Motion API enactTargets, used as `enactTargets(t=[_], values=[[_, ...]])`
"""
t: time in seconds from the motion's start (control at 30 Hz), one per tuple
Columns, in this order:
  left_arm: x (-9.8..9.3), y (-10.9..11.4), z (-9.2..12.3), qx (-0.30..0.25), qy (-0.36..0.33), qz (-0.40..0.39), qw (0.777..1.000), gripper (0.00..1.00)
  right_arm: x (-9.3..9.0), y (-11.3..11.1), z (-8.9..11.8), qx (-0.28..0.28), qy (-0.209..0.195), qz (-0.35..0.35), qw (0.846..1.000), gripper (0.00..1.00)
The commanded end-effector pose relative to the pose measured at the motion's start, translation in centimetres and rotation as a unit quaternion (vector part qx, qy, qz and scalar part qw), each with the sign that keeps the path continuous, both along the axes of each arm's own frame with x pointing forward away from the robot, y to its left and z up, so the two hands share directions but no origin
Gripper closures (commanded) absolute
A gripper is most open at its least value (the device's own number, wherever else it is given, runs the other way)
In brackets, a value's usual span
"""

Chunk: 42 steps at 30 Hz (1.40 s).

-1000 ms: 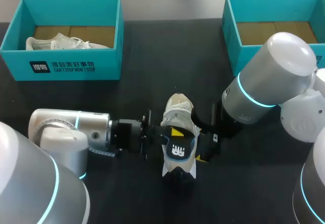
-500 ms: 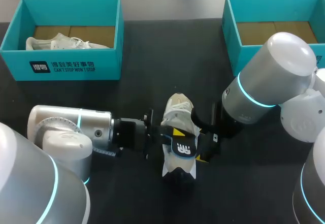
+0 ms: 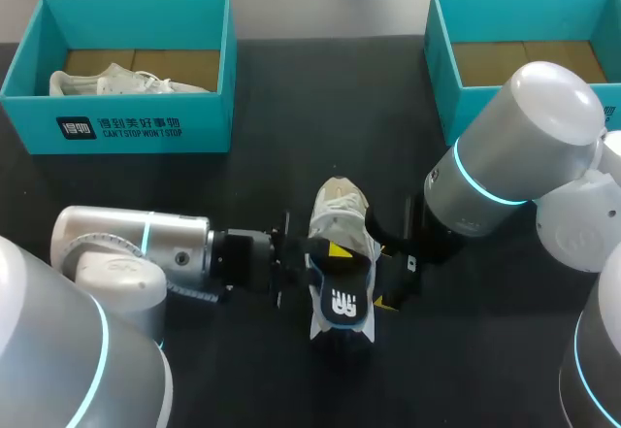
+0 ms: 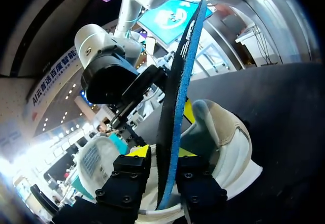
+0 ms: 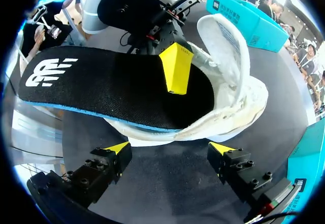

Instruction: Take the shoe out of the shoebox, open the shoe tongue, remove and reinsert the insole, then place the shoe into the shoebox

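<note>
A white sneaker (image 3: 340,213) lies on the black table with its toe pointing away from me. Its black insole (image 3: 342,302), blue underneath with a white logo, sticks out of the heel end. My left gripper (image 3: 328,258) comes in from the left at the shoe's opening. In the left wrist view the insole (image 4: 175,107) stands edge-on between the slightly parted fingers of the left gripper (image 4: 162,153), with a small gap beside it. One yellow fingertip (image 5: 176,66) rests over the insole (image 5: 101,87). My right gripper (image 5: 170,150) stands wide open and holds nothing, just right of the sneaker (image 5: 228,82).
A teal shoebox (image 3: 136,127) at the back left holds another white shoe (image 3: 116,82). A second teal shoebox (image 3: 456,69) stands at the back right, partly behind my right arm (image 3: 514,147). Bare black tabletop lies between the boxes and in front of the sneaker.
The left gripper's fingers have parted a little around the insole. The insole's logo end has sunk lower toward the table. The right arm has not moved.
</note>
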<state>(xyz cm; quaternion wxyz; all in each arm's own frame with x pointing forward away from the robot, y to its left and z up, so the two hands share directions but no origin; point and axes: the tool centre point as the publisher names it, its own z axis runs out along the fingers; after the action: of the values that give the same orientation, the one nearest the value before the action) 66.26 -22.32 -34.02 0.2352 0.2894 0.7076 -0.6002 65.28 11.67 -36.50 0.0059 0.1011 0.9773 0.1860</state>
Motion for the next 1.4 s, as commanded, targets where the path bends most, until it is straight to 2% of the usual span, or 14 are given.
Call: enactTargets(t=[0.03, 0.27, 0.77, 0.9, 1.0, 1.13, 1.2, 1.4], values=[[-0.4, 0.0, 0.2, -0.001, -0.002, 0.000, 1.000, 0.73, -0.1, 0.1, -0.1, 0.000, -0.001, -0.001, 1.000, 0.00], [-0.9, 0.0, 0.7, -0.003, -0.004, 0.002, 1.000, 0.73, -0.1, 0.1, -0.1, 0.000, -0.001, -0.001, 1.000, 0.00], [-2.1, -0.2, 2.5, 0.035, 0.003, 0.033, 0.999, 0.73, -0.1, 0.1, -0.1, 0.000, -0.001, -0.001, 1.000, 0.00], [-2.3, -0.4, 2.6, 0.045, 0.004, 0.032, 0.998, 0.81, -0.1, 0.1, -0.1, 0.000, -0.001, -0.001, 1.000, 0.00], [-2.6, -0.6, 2.7, 0.055, 0.003, 0.034, 0.998, 0.92, -0.1, 0.1, -0.1, 0.000, -0.001, -0.001, 1.000, 0.00], [-2.9, -0.7, 2.8, 0.060, -0.001, 0.035, 0.998, 0.95, -0.1, 0.1, -0.1, 0.000, -0.001, -0.001, 1.000, 0.00], [-2.9, -0.8, 2.7, 0.062, -0.009, 0.035, 0.997, 1.00, -0.1, 0.1, -0.1, 0.000, -0.001, -0.001, 1.000, 0.00], [-2.4, -0.5, 1.8, 0.049, -0.031, 0.019, 0.998, 1.00, -0.1, 0.1, -0.1, 0.000, -0.001, -0.001, 1.000, 0.00]])
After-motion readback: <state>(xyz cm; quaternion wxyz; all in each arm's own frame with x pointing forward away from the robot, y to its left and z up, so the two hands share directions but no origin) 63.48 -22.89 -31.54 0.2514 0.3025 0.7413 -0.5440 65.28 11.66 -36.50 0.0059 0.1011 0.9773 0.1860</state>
